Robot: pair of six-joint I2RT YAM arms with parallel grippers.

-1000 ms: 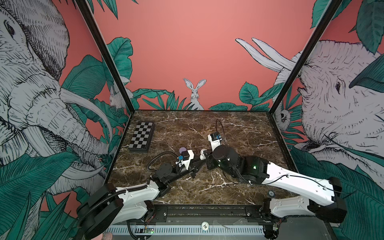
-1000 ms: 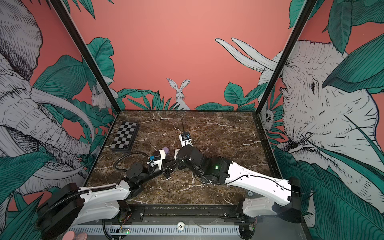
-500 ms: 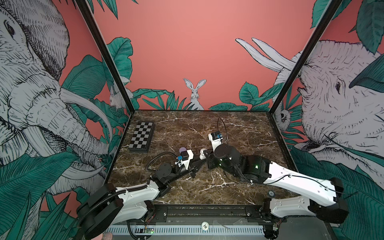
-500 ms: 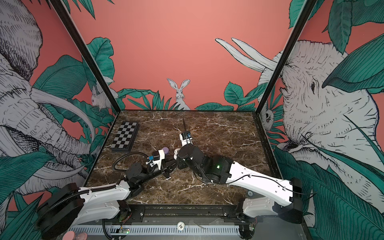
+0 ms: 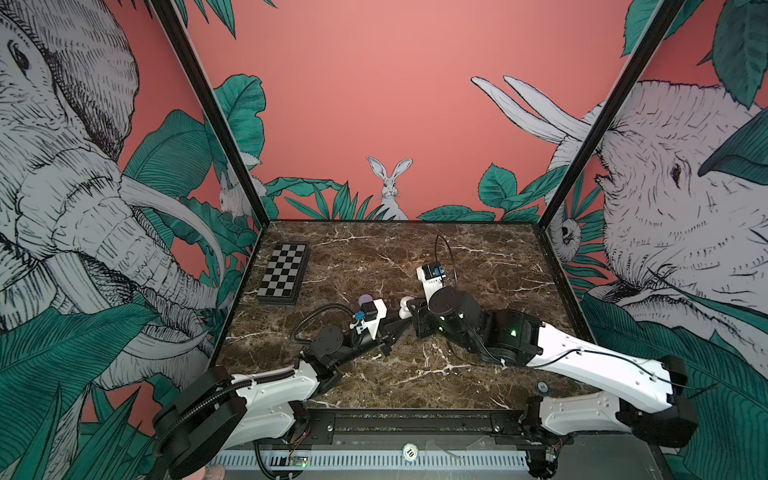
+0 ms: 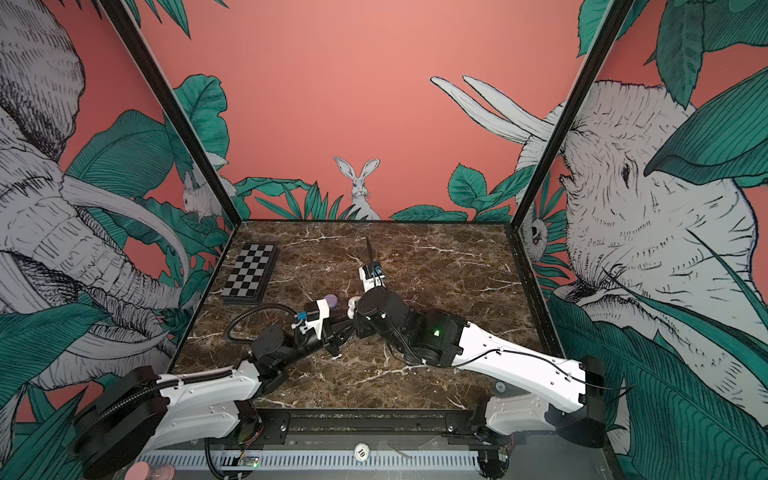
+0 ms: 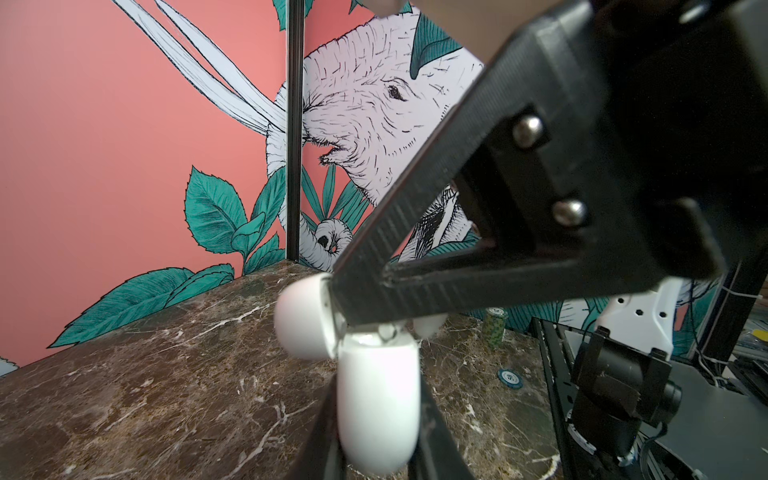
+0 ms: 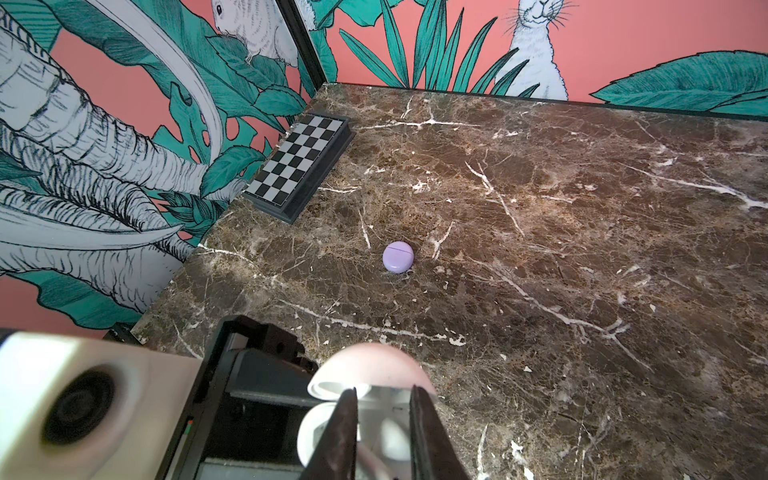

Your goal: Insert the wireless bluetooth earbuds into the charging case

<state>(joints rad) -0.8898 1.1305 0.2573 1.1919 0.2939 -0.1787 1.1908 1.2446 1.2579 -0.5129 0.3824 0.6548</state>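
Note:
My left gripper [image 7: 376, 436] is shut on a white charging case [image 7: 376, 395], which it holds upright above the table with the lid [image 7: 301, 322] flipped open. My right gripper [image 8: 383, 390] reaches down into the case's mouth from above. Its fingers stand narrow around a white earbud [image 8: 390, 440]. A white rounded bit [image 7: 430, 324] shows just under those fingers. In both top views the two grippers meet at the white case [image 5: 404, 309] [image 6: 352, 305] near the table's middle. A closed lilac case [image 8: 397, 257] [image 5: 365, 299] lies on the marble just behind them.
A folded chessboard [image 5: 283, 272] [image 8: 299, 162] lies at the back left by the wall. A small round chip [image 5: 542, 387] [image 7: 510, 378] sits near the front right edge. The marble table [image 5: 478, 257] is walled on three sides.

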